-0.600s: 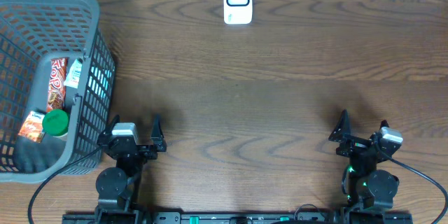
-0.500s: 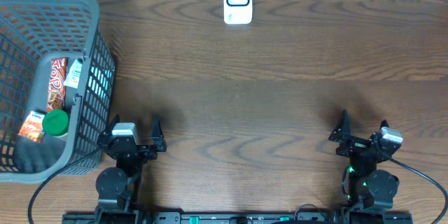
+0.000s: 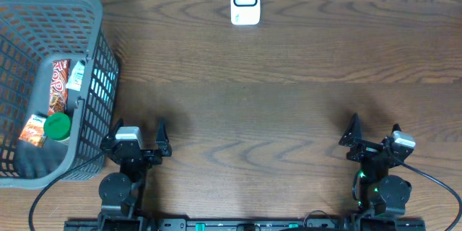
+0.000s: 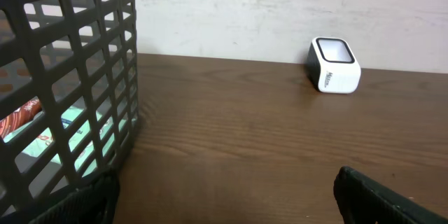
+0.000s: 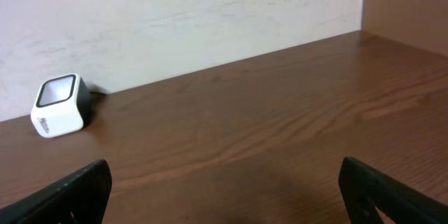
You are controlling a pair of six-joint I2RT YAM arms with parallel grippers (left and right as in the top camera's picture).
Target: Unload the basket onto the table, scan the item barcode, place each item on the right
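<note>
The white barcode scanner (image 3: 245,1) stands at the table's far edge, centre; it also shows in the left wrist view (image 4: 334,66) and the right wrist view (image 5: 61,105). The items lie inside the grey basket (image 3: 101,79) at the left: a red snack packet (image 3: 56,85), a white and teal pack (image 3: 76,76), a green-capped item (image 3: 58,125) and an orange packet (image 3: 32,130). My left gripper (image 3: 139,125) rests open at the near edge beside the basket, nothing between its fingers (image 4: 77,203). My right gripper (image 3: 375,124) is open and empty at the near right.
The basket wall (image 4: 77,77) rises close on the left of the left gripper. A pale wall (image 5: 175,14) runs behind the table. Bare brown wood (image 3: 245,108) lies between the grippers and the scanner.
</note>
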